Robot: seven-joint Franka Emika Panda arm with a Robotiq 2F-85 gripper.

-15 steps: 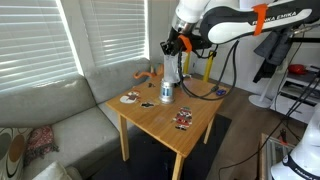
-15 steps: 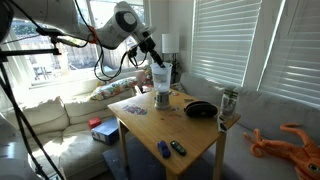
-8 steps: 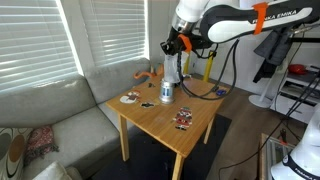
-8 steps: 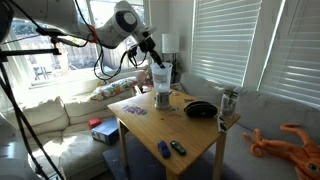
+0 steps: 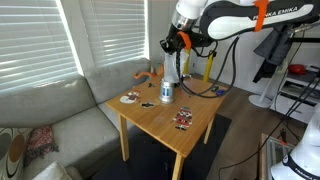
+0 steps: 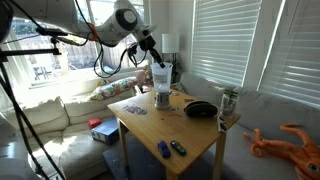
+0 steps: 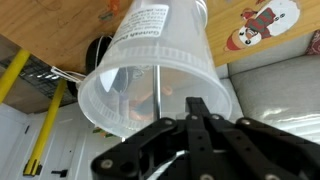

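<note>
A clear plastic blender jar (image 7: 150, 45) with a printed label fills the wrist view, its open mouth facing the camera and a thin metal rod inside. My gripper (image 7: 196, 106) is shut, its fingertips together at the near rim; whether the thin wall is pinched between them I cannot tell. In both exterior views the jar (image 5: 172, 70) (image 6: 161, 78) stands upright on a grey base at the back of the wooden table (image 5: 160, 118), with the gripper (image 5: 172, 47) (image 6: 152, 58) coming down onto its top edge.
The blender's base (image 5: 166, 92) stands directly under the jar. A black case (image 6: 200, 109), a snowman cutout (image 5: 130, 98) and little toys (image 5: 182, 120) lie on the table. An orange octopus toy (image 6: 290, 140) and a sofa (image 5: 60, 125) are beside it.
The jaws have closed the rest of the way at the jar's rim. The arm and the jar stay where they were.
</note>
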